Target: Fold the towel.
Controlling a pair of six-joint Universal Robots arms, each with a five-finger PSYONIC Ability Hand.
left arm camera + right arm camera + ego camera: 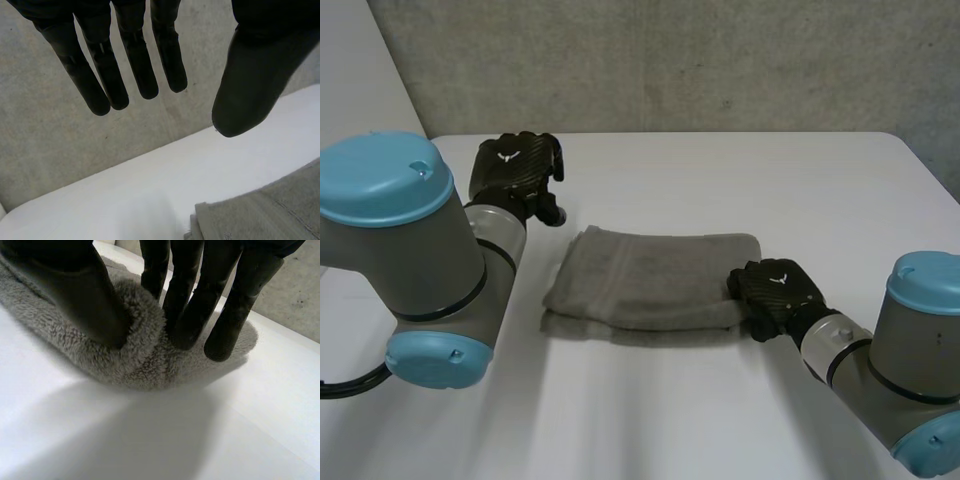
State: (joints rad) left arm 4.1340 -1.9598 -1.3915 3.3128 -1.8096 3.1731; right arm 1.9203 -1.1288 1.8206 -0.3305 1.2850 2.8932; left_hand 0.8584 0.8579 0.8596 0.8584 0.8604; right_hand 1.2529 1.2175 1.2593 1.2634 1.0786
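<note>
**Right end of the towel pinched: carry it over square**

Nearest the camera are the two arms, the left arm (pixel 390 260) at the near left and the right arm (pixel 910 360) at the near right, with the grey towel (pixel 650 285) between them in the middle of the white surface (pixel 720 190). The towel lies as a long band running left to right, and it looks already doubled, with a second layer showing along its near edge.

The right hand (pixel 775 292) is at the towel's right end, on the near side. Its wrist view shows the thumb (pixel 75 295) and the fingers (pixel 190 305) pressing a thick roll of cloth between them, so it is gripping the towel. The left hand (pixel 515 170) is off the far left corner, apart from the cloth, with its fingers partly curled and nothing in them.

The step in hand is probably bringing the right end over to the left. To do it well:

- Take all the layers in the pinch, not only the top one, or the band may split open when lifted.
- Lift just clear of the surface, so the rest does not drag.
- Move straight along the band, so the edges line up.
- The free left hand could press the left end flat to stop it sliding.
</note>
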